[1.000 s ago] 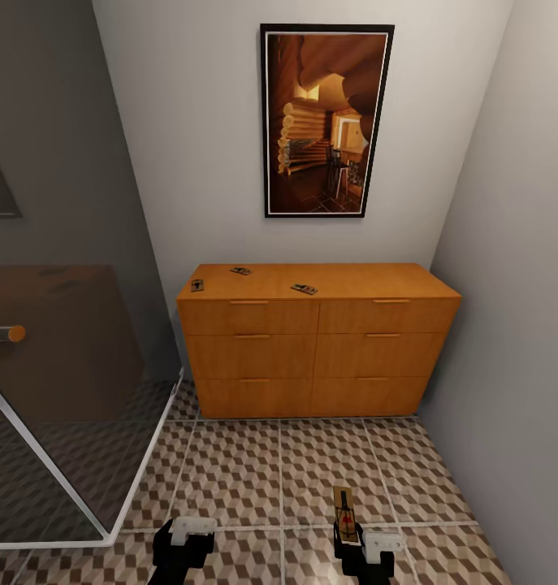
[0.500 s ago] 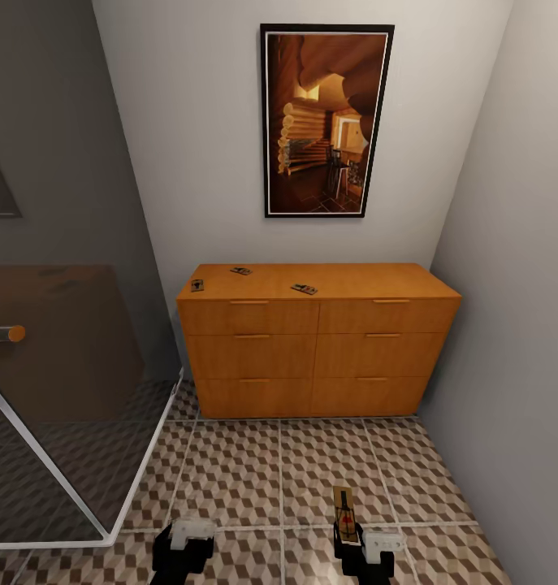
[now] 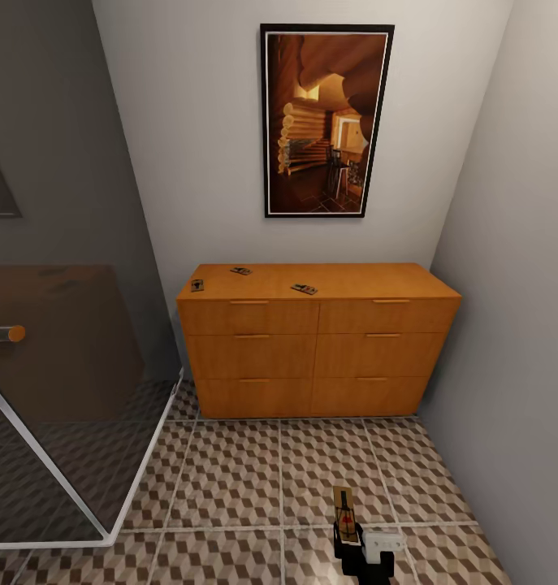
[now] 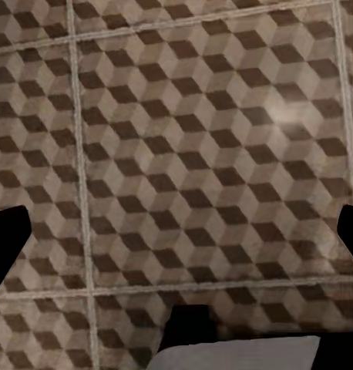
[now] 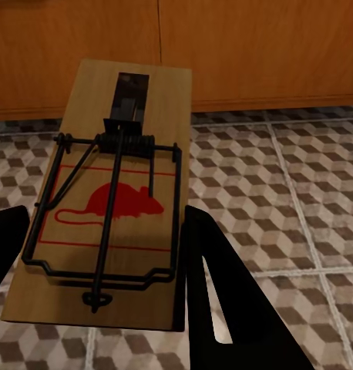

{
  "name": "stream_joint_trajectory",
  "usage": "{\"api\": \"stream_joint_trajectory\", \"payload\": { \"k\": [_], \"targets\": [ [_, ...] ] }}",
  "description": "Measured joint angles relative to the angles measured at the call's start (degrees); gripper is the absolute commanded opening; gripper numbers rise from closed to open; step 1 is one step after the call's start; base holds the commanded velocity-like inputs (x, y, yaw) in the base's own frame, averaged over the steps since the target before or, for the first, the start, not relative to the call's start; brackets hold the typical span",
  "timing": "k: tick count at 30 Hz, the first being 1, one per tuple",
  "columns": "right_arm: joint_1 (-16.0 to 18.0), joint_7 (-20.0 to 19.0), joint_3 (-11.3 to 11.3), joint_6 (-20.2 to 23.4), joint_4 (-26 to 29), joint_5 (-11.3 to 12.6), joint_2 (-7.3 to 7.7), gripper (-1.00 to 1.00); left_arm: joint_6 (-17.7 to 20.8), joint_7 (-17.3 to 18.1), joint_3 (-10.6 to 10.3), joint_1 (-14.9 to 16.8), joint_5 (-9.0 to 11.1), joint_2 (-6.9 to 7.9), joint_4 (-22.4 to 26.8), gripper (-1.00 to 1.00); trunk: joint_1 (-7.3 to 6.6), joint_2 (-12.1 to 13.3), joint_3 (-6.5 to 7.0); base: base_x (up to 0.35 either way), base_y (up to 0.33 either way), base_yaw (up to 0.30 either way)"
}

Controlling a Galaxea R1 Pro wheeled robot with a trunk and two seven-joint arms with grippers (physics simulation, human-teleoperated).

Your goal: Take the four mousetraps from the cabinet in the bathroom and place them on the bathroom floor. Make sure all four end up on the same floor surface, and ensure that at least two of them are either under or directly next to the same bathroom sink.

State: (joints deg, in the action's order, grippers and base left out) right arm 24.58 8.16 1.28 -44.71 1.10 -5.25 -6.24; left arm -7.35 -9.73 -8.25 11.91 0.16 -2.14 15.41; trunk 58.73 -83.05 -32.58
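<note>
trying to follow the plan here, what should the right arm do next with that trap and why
Probably lower the right gripper toward the bathroom floor and release: its fingers hold one mousetrap above the tiles, while three more wait on the cabinet.

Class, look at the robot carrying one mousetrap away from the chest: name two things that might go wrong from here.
1. The held mousetrap sticks far out past the right gripper, so it might slip or tilt on release.
2. Three mousetraps remain on the cabinet top; one lies near its edge and might be knocked off.
</note>
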Motion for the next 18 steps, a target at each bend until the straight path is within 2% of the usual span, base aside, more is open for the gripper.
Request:
{"api": "stream_joint_trajectory", "payload": {
  "k": [2, 10, 14, 18],
  "targets": [
    [0.0, 0.0, 0.0, 0.0, 0.0, 0.0, 0.00, -1.00, 0.0, 0.1, -0.1, 0.0, -0.2, 0.08, -6.0, 1.00, 0.00, 0.0, 0.00, 0.000, 0.000, 0.000],
    [0.0, 0.0, 0.0, 0.0, 0.0, 0.0, 0.00, -1.00, 0.0, 0.0, -0.3, 0.0, -0.2, 0.22, -15.9, 1.00, 0.00, 0.0, 0.00, 0.000, 0.000, 0.000],
    [0.0, 0.0, 0.0, 0.0, 0.0, 0.0, -0.02, -1.00, 0.3, 0.0, -0.3, -0.1, -0.2, 0.34, -18.2, 1.00, 0.00, 0.0, 0.00, 0.000, 0.000, 0.000],
    [0.0, 0.0, 0.0, 0.0, 0.0, 0.0, 0.00, -1.00, 0.5, 0.0, -0.3, -0.1, -0.1, 1.14, -19.0, 1.00, 0.00, 0.0, 0.00, 0.000, 0.000, 0.000]
  ]
}}
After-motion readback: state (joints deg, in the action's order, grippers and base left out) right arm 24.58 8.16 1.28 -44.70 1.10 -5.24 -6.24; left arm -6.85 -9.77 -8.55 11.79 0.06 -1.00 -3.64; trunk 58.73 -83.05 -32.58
